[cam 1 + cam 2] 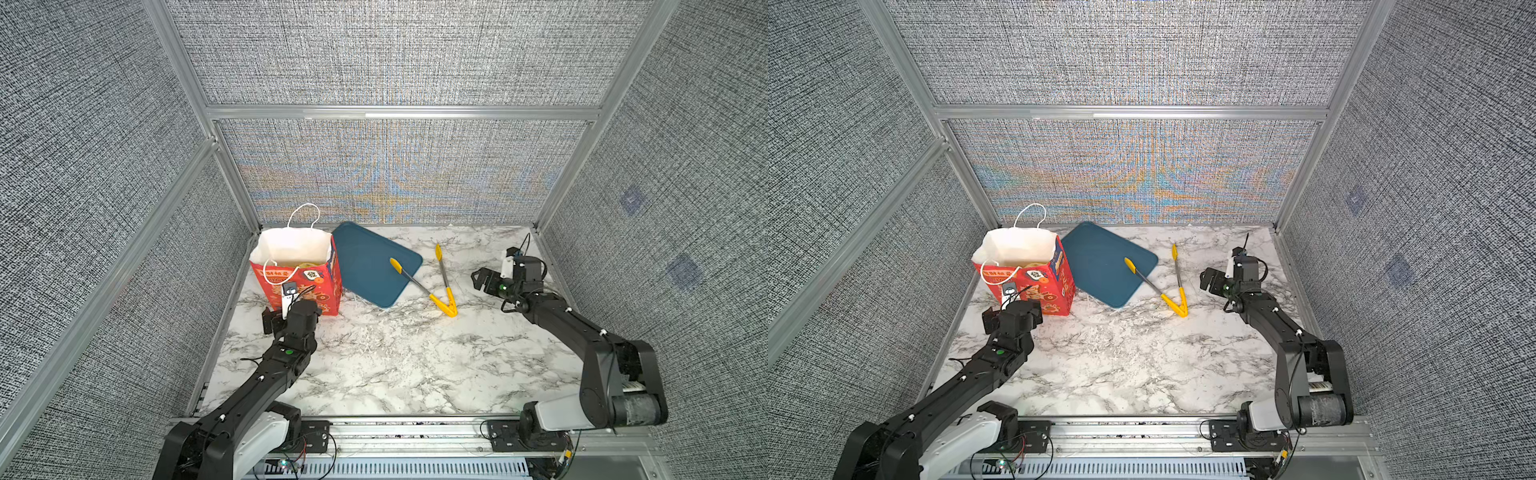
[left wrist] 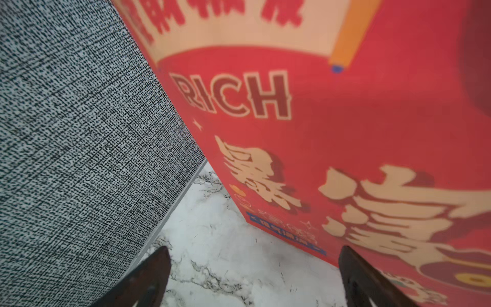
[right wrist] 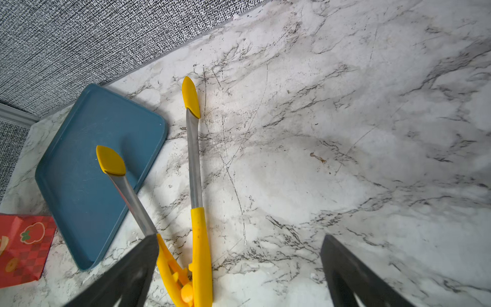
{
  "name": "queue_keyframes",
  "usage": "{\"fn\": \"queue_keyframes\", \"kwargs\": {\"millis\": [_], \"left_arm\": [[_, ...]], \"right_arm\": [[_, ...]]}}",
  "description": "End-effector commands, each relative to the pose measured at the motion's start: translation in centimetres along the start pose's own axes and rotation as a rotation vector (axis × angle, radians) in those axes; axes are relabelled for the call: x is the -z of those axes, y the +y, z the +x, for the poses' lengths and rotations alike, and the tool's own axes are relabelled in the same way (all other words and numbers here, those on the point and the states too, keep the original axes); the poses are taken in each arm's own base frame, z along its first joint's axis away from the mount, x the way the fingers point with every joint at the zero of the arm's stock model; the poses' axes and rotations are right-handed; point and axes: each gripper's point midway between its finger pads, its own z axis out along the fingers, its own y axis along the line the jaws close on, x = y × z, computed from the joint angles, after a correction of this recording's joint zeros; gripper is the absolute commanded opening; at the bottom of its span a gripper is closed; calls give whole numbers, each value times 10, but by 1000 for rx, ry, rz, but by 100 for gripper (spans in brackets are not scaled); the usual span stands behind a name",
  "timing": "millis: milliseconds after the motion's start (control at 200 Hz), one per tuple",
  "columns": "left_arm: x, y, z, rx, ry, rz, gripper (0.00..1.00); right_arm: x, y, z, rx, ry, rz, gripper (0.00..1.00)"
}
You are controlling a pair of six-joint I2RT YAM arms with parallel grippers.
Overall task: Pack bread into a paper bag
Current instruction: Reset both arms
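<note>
The red paper bag [image 1: 322, 286] [image 1: 1059, 282] stands upright at the back left, its white mouth open. A small golden patch of bread [image 1: 308, 264] [image 1: 1034, 264] shows deep inside it; the rest of the inside is hidden. My left gripper [image 1: 272, 319] [image 1: 992, 318] hangs low just in front of the bag's printed face [image 2: 345, 133], open, with only marble between its fingers [image 2: 156, 271]. My right gripper [image 1: 480, 279] [image 1: 1208, 280] hovers open at the right, empty, just right of the tongs. In the right wrist view the bag's corner [image 3: 24, 247] sits left of the tray.
An empty dark blue tray [image 1: 365, 262] [image 1: 1096, 262] [image 3: 87, 159] lies right of the bag. Yellow-tipped metal tongs [image 1: 444, 282] [image 1: 1179, 282] [image 3: 195, 164] lie spread open, one tip resting on the tray. The left wall [image 2: 66, 133] is close beside the bag.
</note>
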Motion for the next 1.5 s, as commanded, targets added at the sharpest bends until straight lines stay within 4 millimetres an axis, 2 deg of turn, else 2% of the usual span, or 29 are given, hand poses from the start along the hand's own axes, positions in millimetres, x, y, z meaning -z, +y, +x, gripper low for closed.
{"fn": "queue_keyframes", "kwargs": {"millis": [0,175,330,435,756,816,826,861,961,1141,1226,1356,1497], "left_arm": [[-5,-10,-28,52,-109,56,99],[-28,-19,-29,32,-140,54,99],[-51,-37,-24,-16,-126,70,100],[-61,-42,-20,1,-145,64,100],[-61,-41,-19,-10,-130,78,100],[-57,-40,-18,-2,-144,82,100],[-57,-39,-18,1,-147,82,100],[-57,-39,-18,2,-149,82,100],[-62,-43,-17,-9,-122,88,100],[-59,-42,-17,-10,-136,95,98],[-57,-43,-17,-8,-148,98,100],[-62,-46,-17,-18,-120,102,100],[-76,-44,-16,-1,-54,114,100]], "right_arm": [[-1,-1,-4,19,-19,1,98],[-5,-7,-3,16,-9,12,98],[-5,-12,-4,19,-17,28,98],[-8,-18,-5,27,-15,40,98],[-20,-31,-2,67,-17,65,98],[-18,-30,-9,79,-44,63,98],[-19,-34,0,78,-27,71,98],[-18,-39,3,81,-34,85,97],[-15,-50,-4,64,-97,97,97],[-10,-67,-15,23,-185,126,98],[1,-75,-22,45,-244,175,98],[38,-82,-35,83,-455,236,98],[60,-86,-27,163,-574,270,98]]}}
